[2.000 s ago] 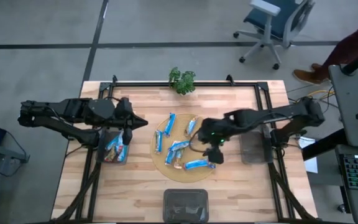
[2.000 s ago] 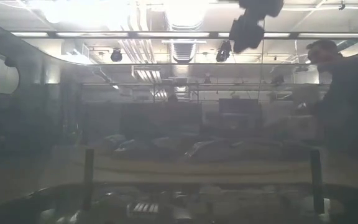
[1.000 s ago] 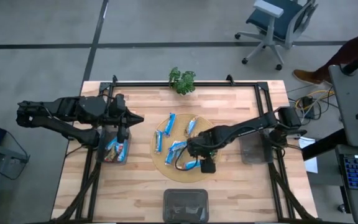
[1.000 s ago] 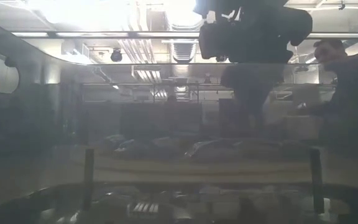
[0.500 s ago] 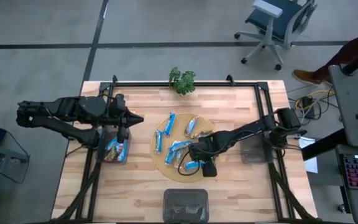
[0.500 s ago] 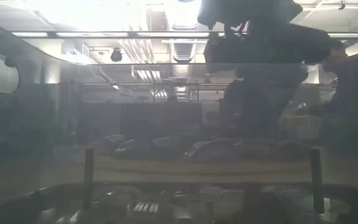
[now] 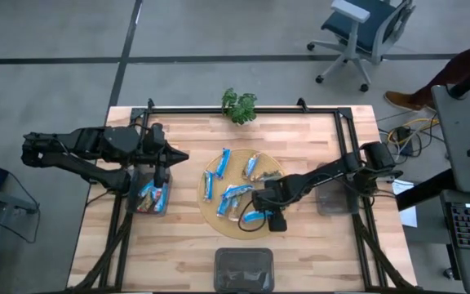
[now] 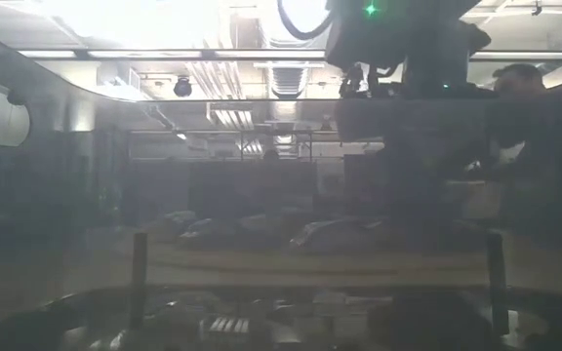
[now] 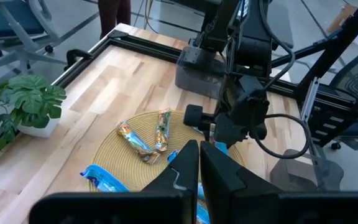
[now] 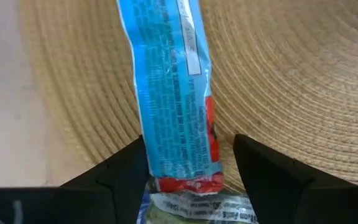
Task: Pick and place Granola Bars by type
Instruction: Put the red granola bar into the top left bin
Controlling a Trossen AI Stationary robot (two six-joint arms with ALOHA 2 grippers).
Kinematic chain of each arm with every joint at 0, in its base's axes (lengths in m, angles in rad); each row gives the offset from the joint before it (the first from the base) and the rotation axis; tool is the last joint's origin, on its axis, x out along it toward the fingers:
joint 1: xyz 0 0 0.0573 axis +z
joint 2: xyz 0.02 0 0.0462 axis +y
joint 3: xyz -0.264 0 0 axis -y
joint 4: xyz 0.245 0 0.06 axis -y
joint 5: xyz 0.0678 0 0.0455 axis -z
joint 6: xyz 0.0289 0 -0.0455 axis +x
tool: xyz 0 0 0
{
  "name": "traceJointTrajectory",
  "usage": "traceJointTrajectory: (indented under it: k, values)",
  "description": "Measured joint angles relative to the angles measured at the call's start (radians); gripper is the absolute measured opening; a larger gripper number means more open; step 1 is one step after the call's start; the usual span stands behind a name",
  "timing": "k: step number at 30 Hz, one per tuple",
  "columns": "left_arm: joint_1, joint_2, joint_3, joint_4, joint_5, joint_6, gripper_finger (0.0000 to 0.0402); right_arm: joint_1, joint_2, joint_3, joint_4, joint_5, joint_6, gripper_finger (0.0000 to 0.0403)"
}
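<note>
Several Granola Bars (image 7: 223, 162) in blue wrappers lie on a round woven mat (image 7: 215, 224) in the middle of the table. My right gripper (image 7: 261, 214) stands open over the mat's near right part, pointing down. Its fingers (image 10: 124, 169) stand on either side of one blue bar (image 10: 166, 93), at its red-marked end (image 10: 194, 182). That end lies on another wrapper (image 10: 191, 208). My left gripper (image 7: 184, 155) hangs shut and holds nothing, high over the left side next to a bin (image 7: 152, 196) that holds bars. My right gripper comes at the blue bar from above, its fingers lying across the bar near the red-marked end (image 10: 199, 155). One finger (image 10: 132, 158) stands right against the wrapper's long edge; whether it touches I cannot tell. The other finger stands apart. The bar lies flat on the mat.
A grey bin (image 7: 330, 196) stands at the right and another (image 7: 243, 268) at the near edge. A small potted plant (image 7: 239, 104) stands at the far edge. A dark frame rims the table. A person (image 8: 535, 127) stands beyond the right side.
My right gripper has come down toward the mat and now stands over the blue bar at its near right part, staying open. The bars have stayed where they were.
</note>
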Motion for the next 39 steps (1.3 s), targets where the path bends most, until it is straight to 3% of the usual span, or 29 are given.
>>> traceJointTrajectory:
  k: [9,25,39]
  values:
    - [0.000,0.000,0.000,0.000,-0.019,0.000,0.0000,0.000,-0.001,-0.015,0.013,0.007,-0.003,0.0210]
    - [0.000,0.001,0.000,0.000,-0.024,0.000,0.0000,0.001,-0.011,0.025,0.010,-0.041,-0.033,0.0069]
    - [0.001,0.002,0.000,0.002,-0.026,0.003,0.0000,0.004,-0.133,0.114,-0.021,-0.028,-0.016,0.0059]
